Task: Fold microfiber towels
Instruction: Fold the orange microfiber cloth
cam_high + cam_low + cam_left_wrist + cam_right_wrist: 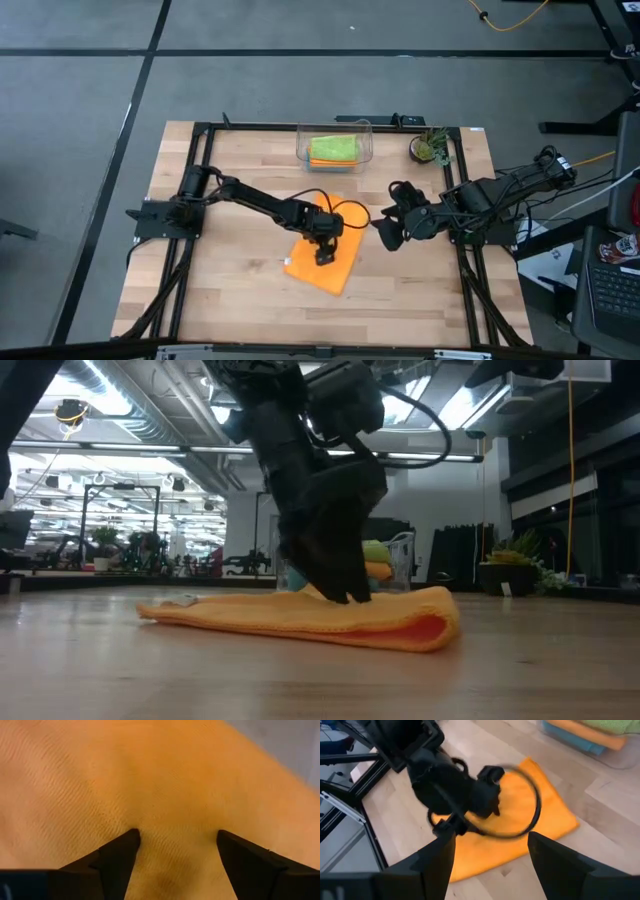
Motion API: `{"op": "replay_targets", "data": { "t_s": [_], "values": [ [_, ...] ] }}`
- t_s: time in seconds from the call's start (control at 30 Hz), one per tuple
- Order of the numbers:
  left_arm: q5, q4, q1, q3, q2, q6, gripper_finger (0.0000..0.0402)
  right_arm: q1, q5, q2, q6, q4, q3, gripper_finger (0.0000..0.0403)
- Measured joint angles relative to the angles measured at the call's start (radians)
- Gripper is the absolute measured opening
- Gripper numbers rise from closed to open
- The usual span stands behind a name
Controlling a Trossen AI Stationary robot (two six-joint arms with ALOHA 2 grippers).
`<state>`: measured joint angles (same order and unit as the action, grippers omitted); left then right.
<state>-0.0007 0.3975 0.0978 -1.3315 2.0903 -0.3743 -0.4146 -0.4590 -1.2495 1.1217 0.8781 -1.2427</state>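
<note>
Wooden table (230, 300) bears a folded orange towel (335, 268).

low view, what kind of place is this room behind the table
Likely a robotics lab or open workshop: exposed ceiling ducts and strip lights, dark equipment racks behind, and a framed wooden table with the left gripper on an orange towel.

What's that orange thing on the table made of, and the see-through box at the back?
The orange towel looks like soft matte cloth, probably microfiber: the left wrist view shows fine ribbed weave, and its folded edge bulges softly in the low view. The bin seems clear, glossy plastic, since the stacked cloths inside show through its walls.
</note>
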Motion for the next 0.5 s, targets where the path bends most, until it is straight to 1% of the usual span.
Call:
{"op": "replay_targets", "data": {
  "t_s": [0.07, 0.13, 0.23, 0.33, 0.4, 0.5],
  "values": [
    [0.001, -0.006, -0.001, 0.0, -0.003, -0.14, 0.0274, 0.0, 0.013, 0.0, -0.001, 0.005, 0.0, 0.0252],
    [-0.019, -0.012, 0.01, 0.001, -0.003, -0.233, 0.0273, 0.0, 0.022, 0.0, -0.002, 0.014, 0.0, 0.0252],
    [-0.084, 0.006, 0.034, 0.001, -0.003, -0.345, 0.0267, 0.0, 0.055, 0.0, -0.003, 0.037, 0.0, 0.0252],
    [-0.172, 0.024, 0.056, 0.001, -0.003, -0.496, 0.0266, 0.0, 0.084, 0.0, -0.004, 0.058, 0.0, 0.0252],
    [-0.214, 0.011, 0.067, 0.003, -0.004, -0.56, 0.0265, 0.0, 0.094, 0.0, -0.006, 0.076, 0.0, 0.0252],
    [-0.226, 0.023, 0.07, -0.021, -0.009, -0.567, 0.0265, 0.0, 0.094, 0.0, -0.031, 0.091, 0.0, 0.0252]
  ]
}}
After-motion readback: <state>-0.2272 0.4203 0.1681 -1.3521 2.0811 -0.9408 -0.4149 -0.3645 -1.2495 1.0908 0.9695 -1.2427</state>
